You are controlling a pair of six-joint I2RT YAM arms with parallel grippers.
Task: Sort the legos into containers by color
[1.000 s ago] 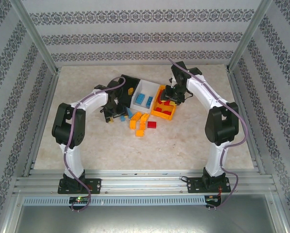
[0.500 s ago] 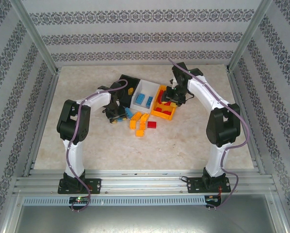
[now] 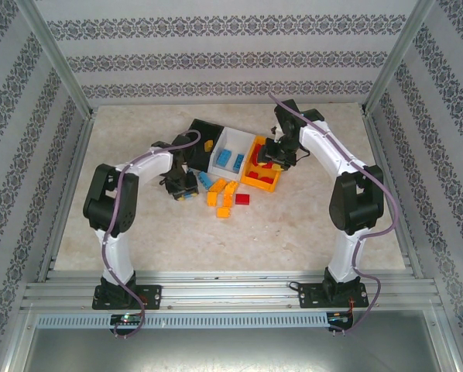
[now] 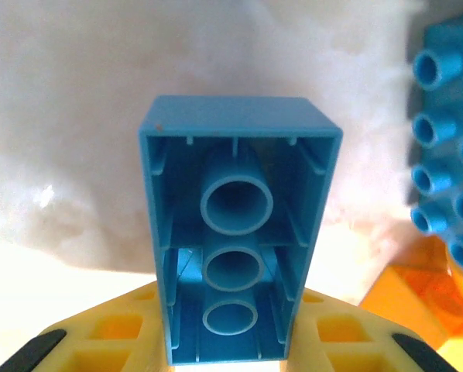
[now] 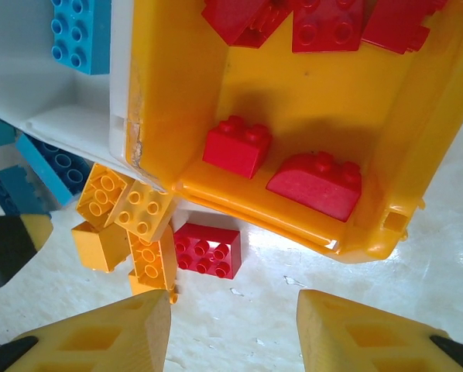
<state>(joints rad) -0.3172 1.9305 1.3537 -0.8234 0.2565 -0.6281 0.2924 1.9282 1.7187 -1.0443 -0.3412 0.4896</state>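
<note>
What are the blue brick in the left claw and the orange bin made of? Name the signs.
The blue brick: moulded plastic, smooth, slight sheen; hollow underside shows tubes and thin ribs. The orange bin: probably plastic, glossy; thin walls, pale scuffs at one corner.

Three bins: one black bin point(image 3: 200, 129), one white bin point(image 3: 231, 142), one orange bin point(image 3: 262, 184). Red bricks point(image 5: 235, 146): six, five inside the orange bin and one on the table point(image 3: 293, 225). Orange-yellow bricks point(image 5: 142, 205): five clumped on the table, one more in the black bin. Blue bricks point(image 3: 224, 157): two in the white bin, at least three outside it, exact count unclear.
</note>
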